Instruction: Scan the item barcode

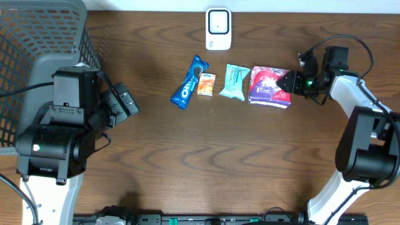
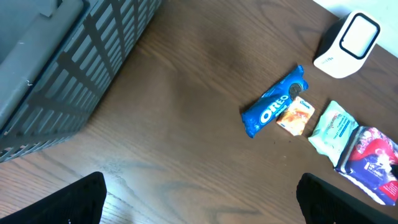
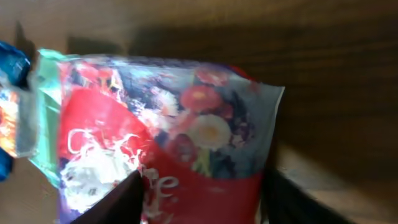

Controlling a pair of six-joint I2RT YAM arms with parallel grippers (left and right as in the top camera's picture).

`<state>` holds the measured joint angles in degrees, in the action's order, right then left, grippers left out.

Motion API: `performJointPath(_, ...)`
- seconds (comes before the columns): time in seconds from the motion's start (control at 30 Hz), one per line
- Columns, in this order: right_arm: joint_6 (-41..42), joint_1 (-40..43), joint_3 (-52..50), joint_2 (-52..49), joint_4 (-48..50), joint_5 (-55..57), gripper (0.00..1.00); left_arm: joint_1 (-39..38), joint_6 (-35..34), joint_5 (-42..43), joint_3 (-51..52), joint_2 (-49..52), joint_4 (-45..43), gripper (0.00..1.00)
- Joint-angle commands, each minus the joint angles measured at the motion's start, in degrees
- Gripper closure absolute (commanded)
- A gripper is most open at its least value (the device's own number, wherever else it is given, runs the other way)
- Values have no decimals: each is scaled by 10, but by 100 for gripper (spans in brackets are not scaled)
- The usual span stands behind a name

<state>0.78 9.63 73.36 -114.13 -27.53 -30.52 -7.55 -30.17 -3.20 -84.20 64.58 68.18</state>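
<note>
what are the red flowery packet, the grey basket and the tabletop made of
Red flowery packet: looks like thin printed plastic film, slightly glossy, with soft creases and a crimped edge.
Grey basket: probably moulded plastic, matt, going by its even lattice of bars.
Tabletop: dark wood grain, low sheen; whether it is solid wood or laminate cannot be told.

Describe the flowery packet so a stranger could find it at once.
Start at the white scanner at the back; a row of four packets lies before it. Take the end one by the right gripper: the flowery packet, largest of the row, red with blossoms.
</note>
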Motion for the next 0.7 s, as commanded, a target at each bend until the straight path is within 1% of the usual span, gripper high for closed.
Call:
performJointPath(0.0, 0, 0, 9, -18, -3, -8, 62, 3, 1, -7, -4, 2, 2, 2)
performJointPath(0.03, 0, 0, 9, -18, -5, -6, 73, 3, 1, -7, -4, 2, 2, 2)
performJointPath(0.13, 5, 0, 10, -17, -5, 0, 90, 3, 1, -7, -4, 2, 2, 2)
performJointPath(0.2, 18, 2, 11, -13, -6, 0, 96, 3, 1, -7, -4, 2, 2, 2)
performJointPath(0.3, 20, 7, 19, 5, -13, 5, 97, 3, 1, -7, -4, 2, 2, 2)
performJointPath(0.37, 20, 9, 32, 36, -30, 50, 98, 3, 1, -7, -4, 2, 2, 2)
performJointPath(0.47, 20, 4, 46, 82, -54, 167, 99, 3, 1, -7, -4, 2, 2, 2)
performJointPath(0.53, 28, -6, 50, 118, -65, 283, 99, 3, 1, -7, -4, 2, 2, 2)
performJointPath(0.63, 46, -28, 50, 164, -75, 477, 99, 3, 1, -7, -4, 2, 2, 2)
performJointPath(0.67, 46, -46, 50, 179, -80, 585, 99, 3, 2, -7, -4, 2, 2, 2)
